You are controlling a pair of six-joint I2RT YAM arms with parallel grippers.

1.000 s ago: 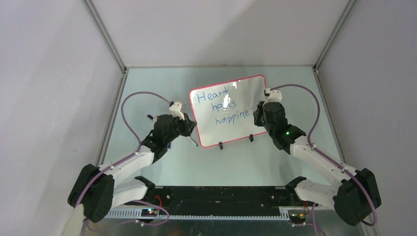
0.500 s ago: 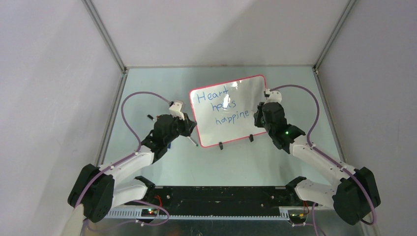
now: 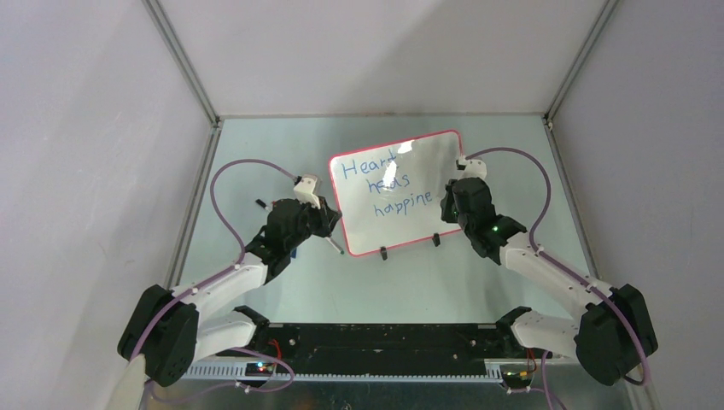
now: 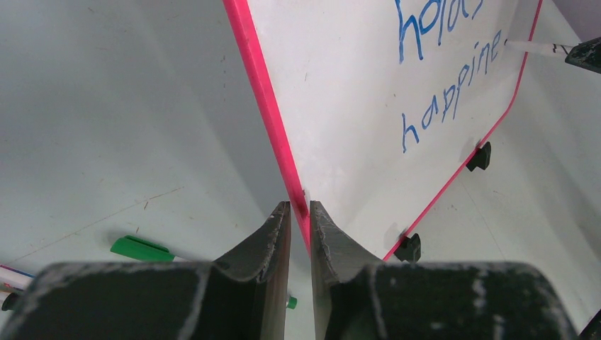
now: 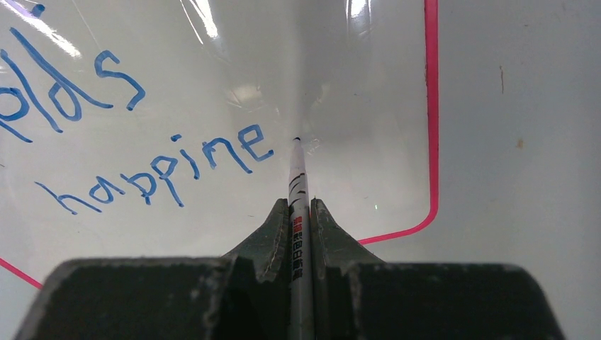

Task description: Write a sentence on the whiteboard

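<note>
The whiteboard (image 3: 427,171) stands on two black feet mid-table, red-framed and glossy. The sentence (image 3: 388,184) is in blue: "Heart", "holds", "happine". My left gripper (image 3: 329,218) is shut on the whiteboard's left red frame edge (image 4: 273,134), which runs between its jaws. My right gripper (image 3: 450,198) is shut on a white marker (image 5: 298,191) with black and red print. The marker's tip touches the board just right of "happine" (image 5: 170,173). The marker also shows in the left wrist view (image 4: 531,47).
A green marker (image 4: 142,249) and another pen's end (image 4: 10,278) lie on the table left of the board. A dark pen (image 3: 335,245) lies by my left gripper. Grey enclosure walls stand around the table, with metal rails at the sides.
My right gripper has shifted slightly, keeping the marker at the end of "happine". The left arm and the board have not moved.
</note>
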